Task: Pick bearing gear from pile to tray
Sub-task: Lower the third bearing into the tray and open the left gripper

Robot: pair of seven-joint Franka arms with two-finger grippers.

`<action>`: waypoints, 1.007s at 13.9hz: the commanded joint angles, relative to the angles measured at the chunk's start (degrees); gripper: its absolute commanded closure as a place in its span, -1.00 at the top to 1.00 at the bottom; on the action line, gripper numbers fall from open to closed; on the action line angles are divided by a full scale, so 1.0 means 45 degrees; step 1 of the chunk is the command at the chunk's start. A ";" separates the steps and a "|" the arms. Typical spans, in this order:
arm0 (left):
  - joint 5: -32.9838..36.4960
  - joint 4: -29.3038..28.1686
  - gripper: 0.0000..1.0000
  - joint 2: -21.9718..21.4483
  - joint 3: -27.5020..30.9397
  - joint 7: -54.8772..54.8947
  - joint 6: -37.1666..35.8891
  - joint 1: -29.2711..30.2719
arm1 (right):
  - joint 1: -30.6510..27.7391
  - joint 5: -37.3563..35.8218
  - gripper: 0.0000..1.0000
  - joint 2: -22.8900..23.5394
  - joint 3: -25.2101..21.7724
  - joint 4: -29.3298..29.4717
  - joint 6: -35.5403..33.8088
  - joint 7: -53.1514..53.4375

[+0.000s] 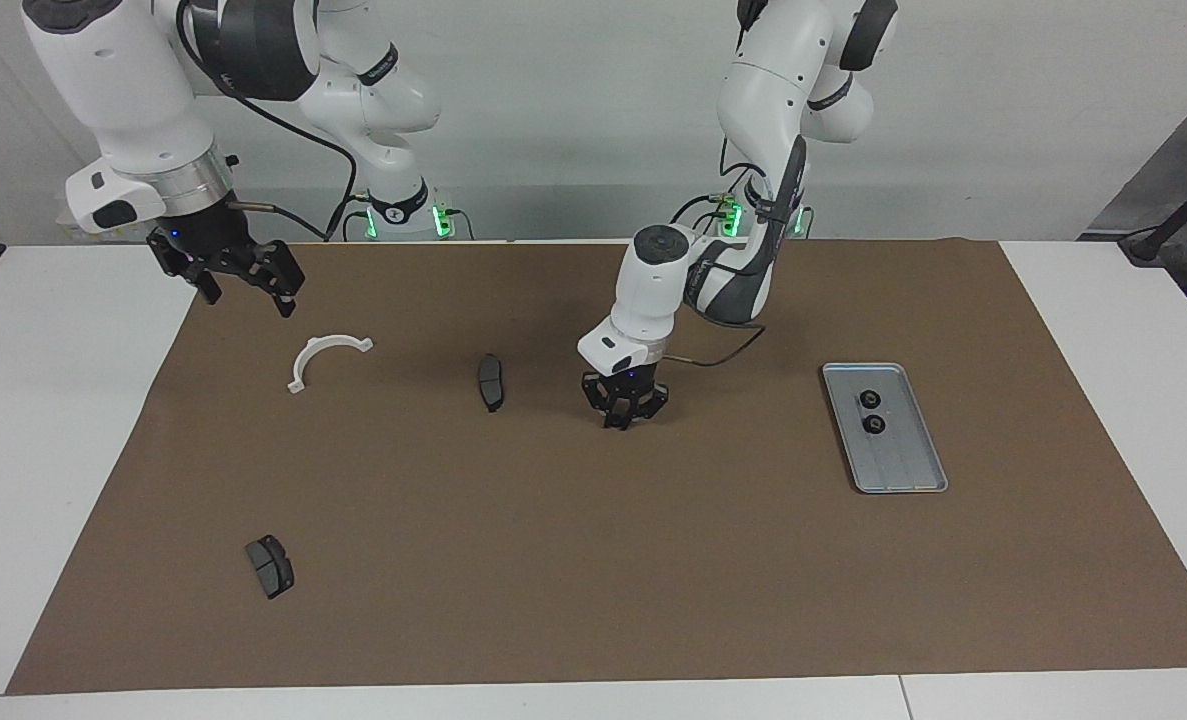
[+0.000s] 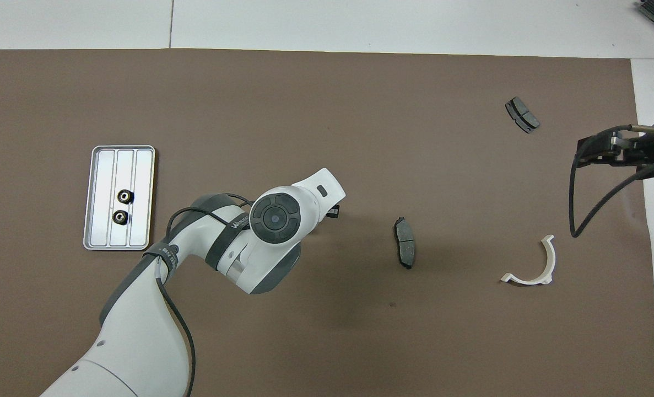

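The silver tray (image 1: 903, 468) lies on the brown mat toward the left arm's end and shows in the overhead view (image 2: 139, 182) too. Two small black rings (image 1: 869, 398) (image 1: 874, 425) lie in it. The pile is scattered: a white half-ring bracket (image 1: 325, 357) (image 2: 533, 266) and two dark brake pads (image 1: 491, 382) (image 1: 270, 566). My left gripper (image 1: 622, 420) points down at the mat's middle, beside the nearer pad, tips at or just above the mat. In the overhead view its wrist hides it. My right gripper (image 1: 248, 290) is open and empty, raised over the mat's edge near the bracket.
The brown mat (image 1: 593, 560) covers most of the white table. The left arm's cable (image 1: 723, 355) hangs by its wrist. The right arm's cable (image 2: 574, 209) loops down near the bracket.
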 commanded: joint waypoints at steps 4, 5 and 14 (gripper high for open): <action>-0.0142 0.0680 -0.96 0.0002 0.0226 -0.0082 -0.1409 0.0003 | 0.0349 0.0281 1.00 -0.0372 0.0090 -0.0410 0.0101 -0.0087; -0.0161 0.1304 -0.96 0.0041 0.0246 -0.0043 -0.2131 0.0508 | 0.0330 0.0281 1.00 -0.0372 0.0090 -0.0429 0.0101 -0.0223; -0.0435 0.1489 -0.91 -0.1559 0.0168 0.3735 -0.4636 0.6522 | 0.0271 0.0281 1.00 -0.0372 0.0090 -0.0410 0.0082 -0.0322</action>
